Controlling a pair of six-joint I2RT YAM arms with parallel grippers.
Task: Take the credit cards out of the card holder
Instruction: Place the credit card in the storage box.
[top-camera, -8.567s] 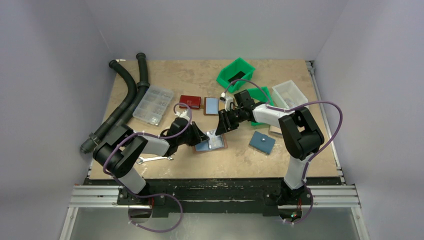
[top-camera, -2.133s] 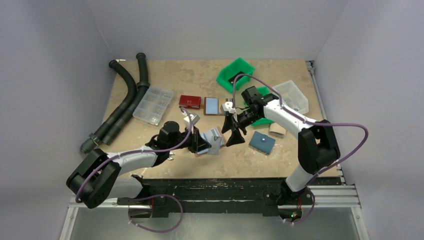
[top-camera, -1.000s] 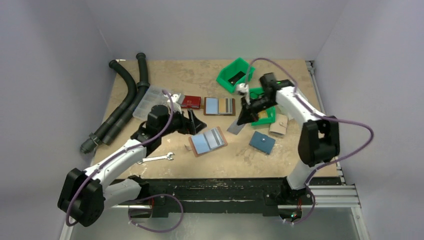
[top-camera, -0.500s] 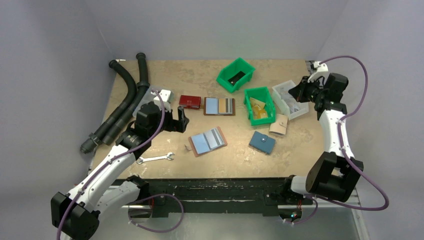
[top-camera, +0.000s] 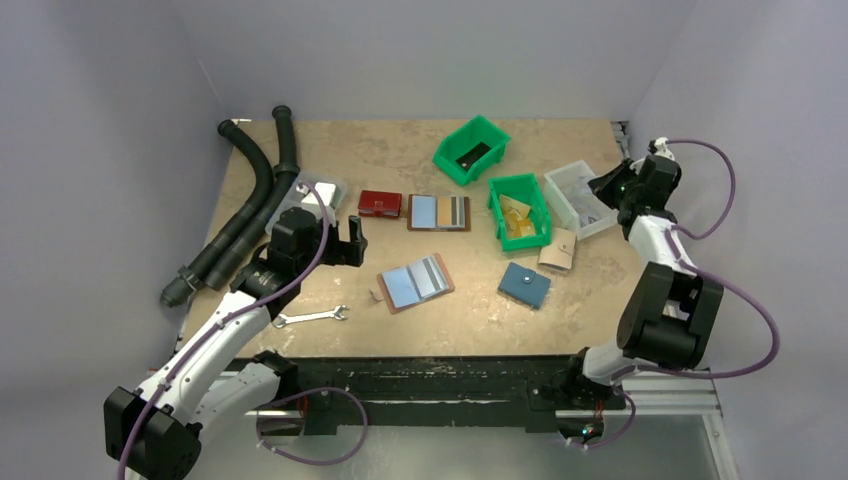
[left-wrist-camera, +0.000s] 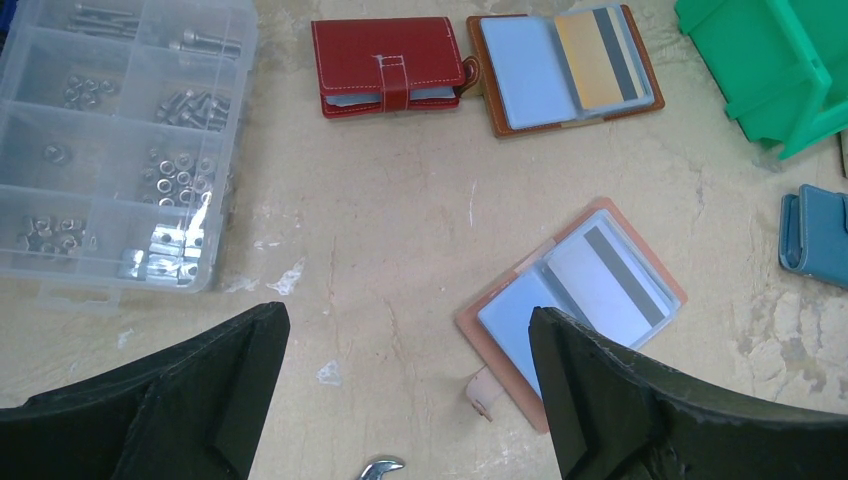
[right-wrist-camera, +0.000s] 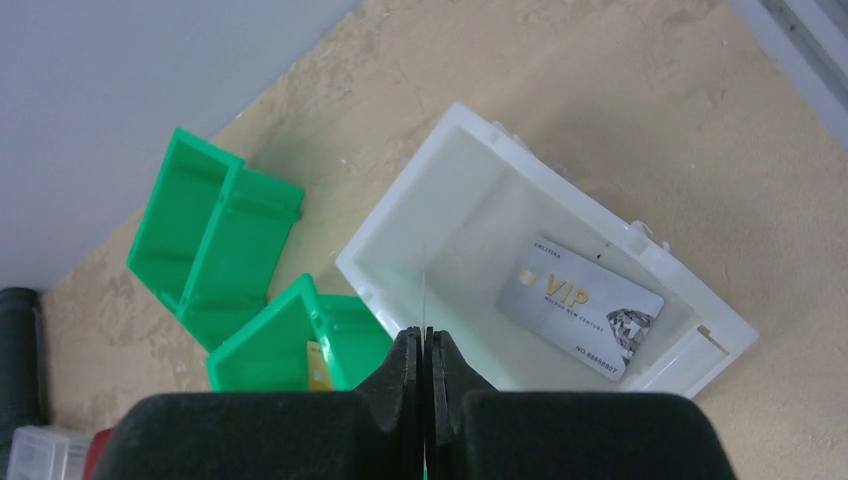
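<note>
left gripper (left-wrist-camera: 405, 328) gaping wide, right gripper (right-wrist-camera: 424, 336) pinching a thin card (right-wrist-camera: 424, 290)
Parts box (left-wrist-camera: 110, 140) far left, open card holder (left-wrist-camera: 500, 345) just right of the left gripper with credit cards (left-wrist-camera: 605, 280) tucked in, green bins (right-wrist-camera: 215, 235) next, then a white bin (right-wrist-camera: 440, 225) holding a silver card (right-wrist-camera: 580, 307).

Bright, even light; soft shadows.

top overlooks whole table (top-camera: 380, 160); closer wrist views share a green bin (left-wrist-camera: 770, 60).
</note>
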